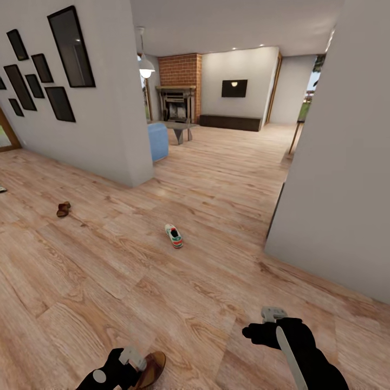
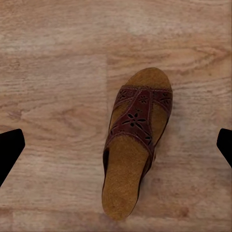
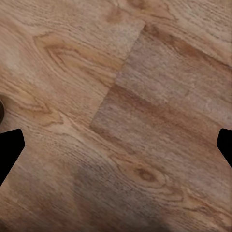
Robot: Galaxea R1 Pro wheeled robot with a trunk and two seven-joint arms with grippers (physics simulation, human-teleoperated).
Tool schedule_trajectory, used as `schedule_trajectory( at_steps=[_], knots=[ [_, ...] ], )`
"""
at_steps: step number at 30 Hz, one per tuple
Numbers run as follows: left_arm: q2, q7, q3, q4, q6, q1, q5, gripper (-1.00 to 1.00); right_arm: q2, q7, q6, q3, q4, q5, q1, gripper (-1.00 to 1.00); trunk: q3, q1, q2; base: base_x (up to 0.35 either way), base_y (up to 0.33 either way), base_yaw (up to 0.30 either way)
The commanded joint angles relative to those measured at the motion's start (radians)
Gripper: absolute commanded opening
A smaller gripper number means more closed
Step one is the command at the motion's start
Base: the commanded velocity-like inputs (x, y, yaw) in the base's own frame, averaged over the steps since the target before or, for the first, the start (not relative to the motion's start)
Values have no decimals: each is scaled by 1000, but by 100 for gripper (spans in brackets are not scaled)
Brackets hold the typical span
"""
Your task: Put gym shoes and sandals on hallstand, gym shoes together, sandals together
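My left end effector hangs wide open over one sandal; right one open, empty. Nothing racked yet; gym shoe at 12 o'clock.

Below my left gripper lies a brown sandal with tan insole and flower cutouts, on light wood-grain floor.

Centre: bare wood-plank floor, open except a white green-striped sneaker.
Left: brown leather sandal.
Right: grey wall corner blocks.
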Motion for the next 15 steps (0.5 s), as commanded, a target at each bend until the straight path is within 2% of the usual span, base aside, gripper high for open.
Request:
schedule_trajectory(
  at_steps=[1,9,13,15],
  knots=[
    [1,-3,0,-2,2,0,-10,100,0,1,4,0,-1,-1,-1,100,-6,4,-8,0,0,0],
    [12,-4,1,-3,0,-1,-10,100,0,1,4,0,-1,-1,-1,100,-44,34,-64,0,0,0],
    [35,-19,1,-3,0,-2,-10,100,0,1,4,0,-1,-1,-1,100,-63,50,-92,0,0,0],
    [49,-48,1,-4,-1,-3,-10,100,0,1,4,0,-1,-1,-1,100,-73,57,-106,0,0,0]
  ],
)
